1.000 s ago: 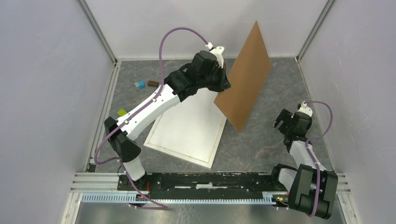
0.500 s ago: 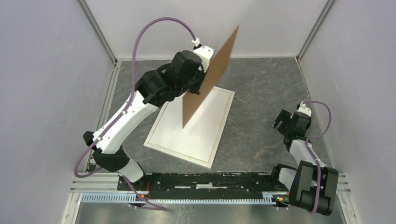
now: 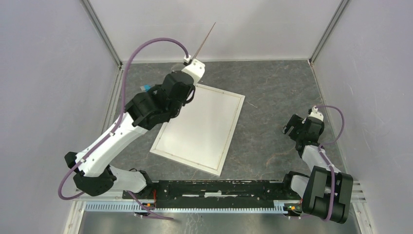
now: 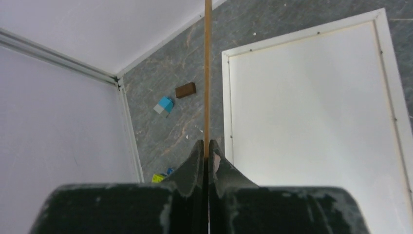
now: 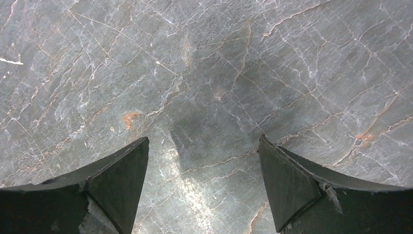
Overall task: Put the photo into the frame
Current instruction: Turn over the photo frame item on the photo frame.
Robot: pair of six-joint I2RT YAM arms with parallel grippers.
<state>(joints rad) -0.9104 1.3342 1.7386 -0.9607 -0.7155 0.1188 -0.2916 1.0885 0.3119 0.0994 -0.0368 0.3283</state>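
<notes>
Overhead first: the large thin-edged white rectangular picture frame (image 3: pixel 230 136) lies flat in the middle of the grey marbled tabletop (image 3: pixel 272 97), its long axis running from the near edge away and leaning a little to the right. The left fingers (image 3: pixel 191 59) hang above the frame's far left corner and pinch a thin plain brown backing board (image 3: pixel 204 39), which stands upright and edge-on to this camera, so it reads as a mere line. The right fingers (image 3: pixel 290 124) sit low on the right, well apart from the frame.

From the left wrist, the left fingers (image 4: pixel 207 152) are closed tight on the lower edge of the brown board (image 4: pixel 207 73). The frame (image 4: pixel 226 97) lies just to their right, its long side about parallel to the board's edge. Inside its rim is a plain white sheet; whether that is the photo's back I cannot tell, and no printed face shows anywhere. A small brown block (image 4: pixel 185 90) and a small blue block (image 4: pixel 164 105) lie to the left.

From the right wrist, the right fingers (image 5: pixel 202 146) are spread wide and hold nothing, with only bare tabletop (image 5: pixel 204 73) beneath.

I judge the left arm the nearer one to the frame.
</notes>
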